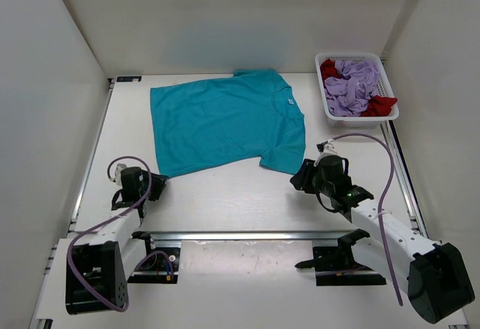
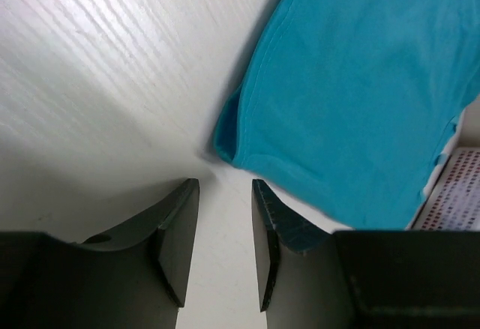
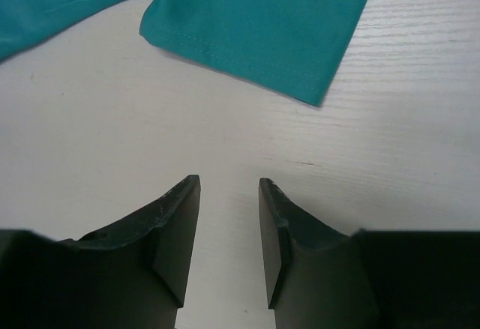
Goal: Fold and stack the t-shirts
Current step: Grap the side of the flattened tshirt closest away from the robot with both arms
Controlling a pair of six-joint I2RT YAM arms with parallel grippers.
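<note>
Overhead: teal shirt (image 1: 225,123) lies spread flat on the table (image 1: 225,209); lavender shirt (image 1: 354,87) and red shirt (image 1: 328,69) sit heaped in the far-right basket (image 1: 361,116).
Left wrist: left pincer (image 2: 225,188) spread, empty; the teal shirt's corner just beyond its tips.
Right wrist: right pincer (image 3: 229,183) spread, empty; sleeve (image 3: 259,25) ahead, apart.

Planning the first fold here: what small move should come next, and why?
Probably ease both forward: left gripper to the near corner of the teal t-shirt, right gripper to its sleeve edge. Both stand open and empty, just short of the flat cloth.
</note>
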